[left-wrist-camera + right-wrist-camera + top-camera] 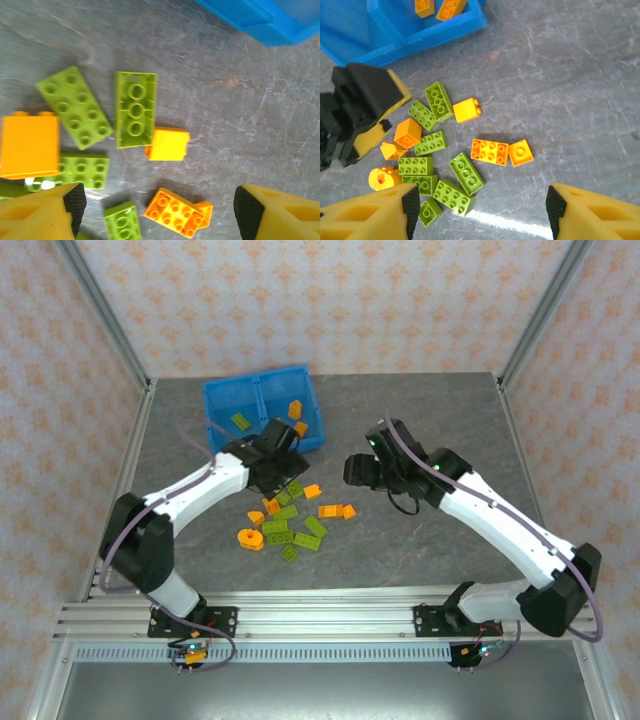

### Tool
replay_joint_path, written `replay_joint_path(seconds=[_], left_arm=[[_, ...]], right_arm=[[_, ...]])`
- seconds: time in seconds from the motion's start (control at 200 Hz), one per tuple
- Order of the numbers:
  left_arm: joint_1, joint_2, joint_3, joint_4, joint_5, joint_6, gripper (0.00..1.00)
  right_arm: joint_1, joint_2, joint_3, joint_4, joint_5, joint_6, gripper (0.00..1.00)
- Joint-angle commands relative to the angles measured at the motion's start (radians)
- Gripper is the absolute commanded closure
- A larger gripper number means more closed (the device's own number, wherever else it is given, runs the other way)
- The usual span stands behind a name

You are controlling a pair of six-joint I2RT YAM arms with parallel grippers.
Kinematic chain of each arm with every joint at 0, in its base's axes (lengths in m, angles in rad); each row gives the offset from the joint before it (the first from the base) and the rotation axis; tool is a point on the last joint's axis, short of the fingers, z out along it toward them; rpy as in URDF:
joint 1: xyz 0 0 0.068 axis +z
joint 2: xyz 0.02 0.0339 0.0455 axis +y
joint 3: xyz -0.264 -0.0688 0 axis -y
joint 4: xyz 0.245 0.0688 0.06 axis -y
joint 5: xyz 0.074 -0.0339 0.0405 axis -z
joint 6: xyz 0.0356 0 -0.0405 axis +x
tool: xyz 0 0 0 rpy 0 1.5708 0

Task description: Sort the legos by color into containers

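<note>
L pincer (160,210) is open w/ nothing gripped. Its pads (75,202) straddle an orange studded brick (176,212), w/ a small green brick (122,222) just beside it. R pincer (480,210) is open too, empty, hanging to the right of the pile. The legos (290,520) lie loose on the tabletop (420,410), colours mixed, between both arms. The blue bin (230,383) sits just beyond them, w/ a green piece (240,421) in the left compartment and orange pieces (297,412) in the right.

Step, prob.: a pick, w/ most bricks unsorted. Next: lower L pincer, close on the orange brick w/o snagging the green one, then carry it to the right compartment.
</note>
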Motion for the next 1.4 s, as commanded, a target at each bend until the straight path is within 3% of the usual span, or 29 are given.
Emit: replay_joint_path(seconds=[0.0,0.405,0.721,0.941,1.141,1.256,1.396], left_arm=[[0.005,0.079,0.095,-0.104,-0.081,-0.033,0.22],[0.011,0.349,0.275,-0.149,-0.126,0.024,0.33],[0.014,0.391,0.274,-0.200,-0.166,0.060,0.34],[0.022,0.427,0.256,-0.147,-0.118,0.087,0.36],[0.023,0.466,0.269,-0.208,-0.112,0.113,0.36],[0.023,0.457,0.240,-0.199,-0.117,0.117,0.48],[0.023,0.448,0.259,-0.203,-0.119,0.137,0.72]], right_arm=[[0.008,-0.071,-0.025,-0.002,0.075,0.056,0.30],[0.007,-0.121,-0.006,-0.076,0.122,0.033,0.29],[0.007,-0.142,-0.030,-0.077,0.135,0.052,0.29],[0.007,-0.121,-0.008,-0.086,0.139,0.036,0.29],[0.007,-0.109,0.010,-0.089,0.139,0.037,0.29],[0.007,-0.108,0.011,-0.086,0.146,0.038,0.29],[0.007,-0.104,0.023,-0.094,0.150,0.044,0.29]])
